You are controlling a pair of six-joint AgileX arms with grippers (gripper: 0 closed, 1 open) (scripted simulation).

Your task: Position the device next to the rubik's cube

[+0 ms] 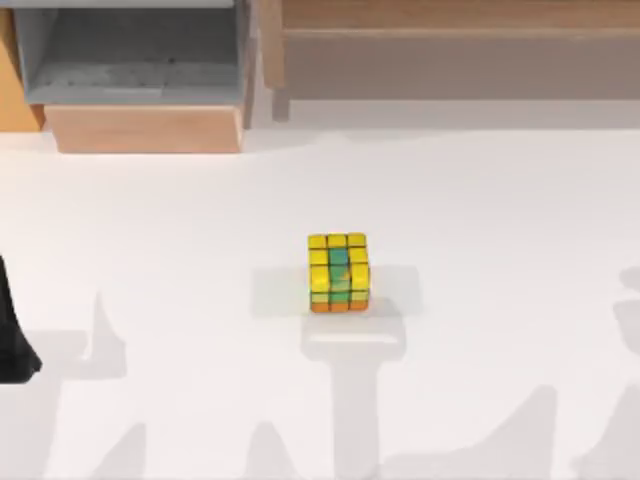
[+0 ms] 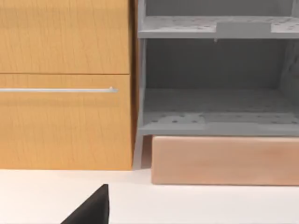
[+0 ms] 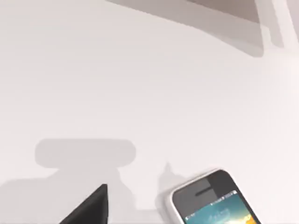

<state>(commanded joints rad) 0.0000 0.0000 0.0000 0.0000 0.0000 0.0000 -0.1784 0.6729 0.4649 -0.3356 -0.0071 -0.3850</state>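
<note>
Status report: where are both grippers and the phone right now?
Left arm parked at table's left edge. Phone flat on table, under right wrist camera, ungrasped. Cube mid-table, nothing around it.

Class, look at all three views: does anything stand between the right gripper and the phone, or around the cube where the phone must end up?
Nothing visible does. In the right wrist view the device lies flat on the bare white table, close to the dark fingertip. From above, the rubik's cube stands alone, with open tabletop on every side.
</note>
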